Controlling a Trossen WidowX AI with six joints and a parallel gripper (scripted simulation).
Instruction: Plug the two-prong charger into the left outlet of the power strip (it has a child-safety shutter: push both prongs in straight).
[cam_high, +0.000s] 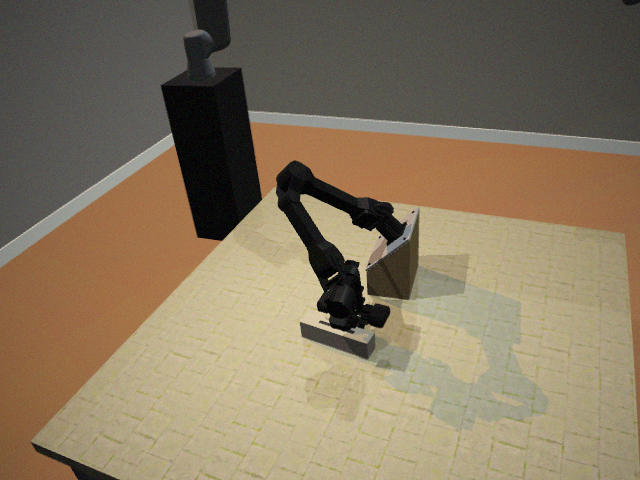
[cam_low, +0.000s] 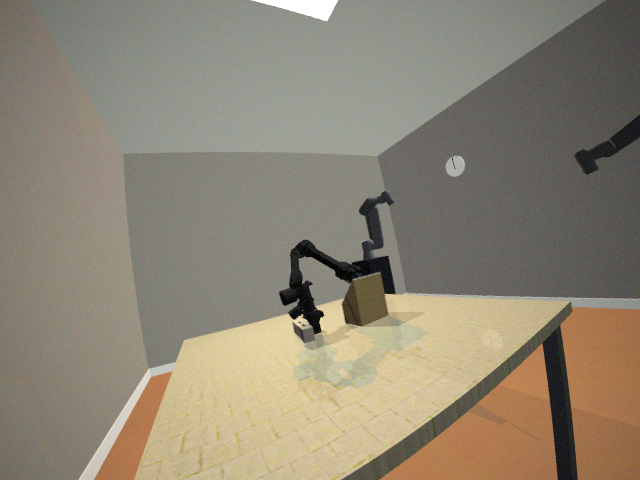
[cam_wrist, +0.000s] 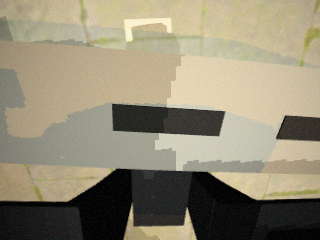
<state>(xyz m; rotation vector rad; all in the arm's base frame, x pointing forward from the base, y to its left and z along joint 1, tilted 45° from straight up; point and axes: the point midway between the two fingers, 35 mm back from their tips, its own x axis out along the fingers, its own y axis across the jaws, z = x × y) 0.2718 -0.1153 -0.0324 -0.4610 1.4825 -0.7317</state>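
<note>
The power strip (cam_high: 330, 334) (cam_low: 306, 333) (cam_wrist: 240, 87) is a long pale block lying on the table. Its top shows one dark outlet slot (cam_wrist: 167, 120) near the middle of the wrist view and another dark slot (cam_wrist: 298, 128) cut off at the right edge. My gripper (cam_low: 316, 328) (cam_wrist: 158, 163) is shut on the charger, a dark block between the fingers at the bottom of the wrist view. The charger's upper end meets the strip's near long edge in that view, below the middle slot. The prongs are hidden, and the height of the charger over the strip cannot be told.
A brown wedge-shaped stand (cam_high: 391, 273) (cam_low: 368, 299) carries the arm's base on the table (cam_high: 170, 392) (cam_low: 232, 413), close behind the strip. A black pedestal (cam_high: 206, 155) with a grey arm stands beyond the table. Shadows cross the strip and table.
</note>
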